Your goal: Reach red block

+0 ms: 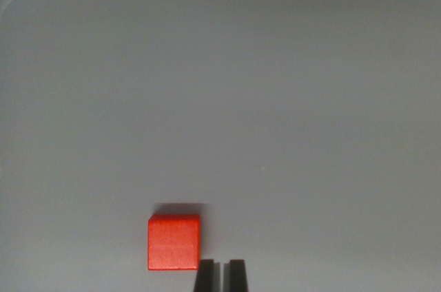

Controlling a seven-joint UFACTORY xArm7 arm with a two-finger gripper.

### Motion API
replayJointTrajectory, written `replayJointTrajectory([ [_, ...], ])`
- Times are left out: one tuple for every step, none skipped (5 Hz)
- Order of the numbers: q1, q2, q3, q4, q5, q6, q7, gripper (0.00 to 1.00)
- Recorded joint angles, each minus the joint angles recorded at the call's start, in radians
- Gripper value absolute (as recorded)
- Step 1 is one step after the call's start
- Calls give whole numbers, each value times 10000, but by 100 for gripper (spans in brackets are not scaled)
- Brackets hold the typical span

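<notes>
A small red block (173, 242) lies flat on a plain grey surface (275, 99), low in the wrist view and left of centre. My gripper (220, 273) shows at the bottom edge as two dark fingertips (205, 275) with only a thin slit between them, so it is shut with nothing held. The left fingertip sits just off the block's lower right corner; whether it touches the block I cannot tell.
The grey surface fills the rest of the wrist view, fading darker toward the top edge. No other objects appear.
</notes>
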Motion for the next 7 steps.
replayJointTrajectory([
  [42, 87, 21, -368, -10, -451, 81, 0],
  [42, 87, 21, -368, -10, -451, 81, 0],
  [86, 176, 43, -745, -20, -914, 165, 0],
  [86, 176, 43, -745, -20, -914, 165, 0],
  [130, 267, 66, -1130, -30, -1386, 249, 0],
  [130, 267, 66, -1130, -30, -1386, 249, 0],
  [174, 358, 88, -1515, -40, -1858, 334, 0],
])
